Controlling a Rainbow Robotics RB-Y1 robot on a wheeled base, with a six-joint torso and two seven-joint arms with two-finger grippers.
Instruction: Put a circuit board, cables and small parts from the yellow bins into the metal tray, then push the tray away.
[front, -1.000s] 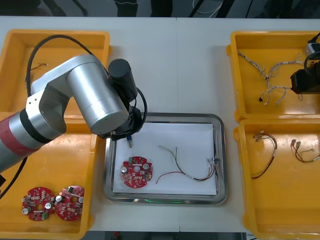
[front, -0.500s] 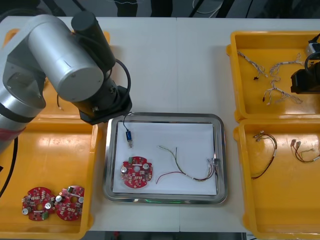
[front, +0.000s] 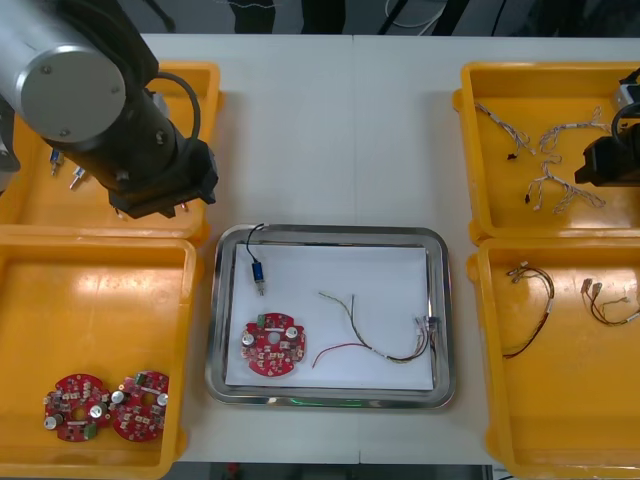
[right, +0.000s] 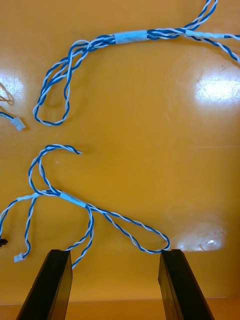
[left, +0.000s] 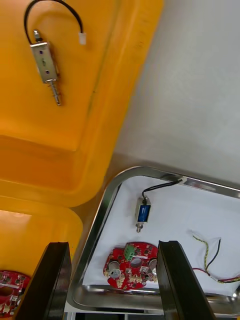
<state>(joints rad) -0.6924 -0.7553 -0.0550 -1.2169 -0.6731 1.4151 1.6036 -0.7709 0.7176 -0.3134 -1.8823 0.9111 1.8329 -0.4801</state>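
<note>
The metal tray (front: 440, 300), white inside, holds a round red circuit board (front: 270, 347), a small metal part (front: 258, 275) on a black lead, and a red and yellow cable (front: 370, 340). My left arm (front: 100, 100) hangs over the far left yellow bin (front: 205, 75). My left gripper (left: 114, 244) is open with nothing between its fingers, near the tray's corner (left: 107, 192). My right gripper (right: 114, 252) is open over the far right bin, just above a twisted blue and white cable (right: 95, 220). A second such cable (right: 125, 39) lies farther off.
The near left bin (front: 100, 290) holds two more circuit boards (front: 105, 405). Small metal parts (front: 65, 170) lie in the far left bin; one (left: 46, 65) shows beyond my left fingers. The near right bin (front: 560, 420) holds cables (front: 530, 305).
My left arm has pulled back from the tray to the far left bin, leaving the small metal part in the tray. My right gripper has opened, and the blue and white cables have settled.
</note>
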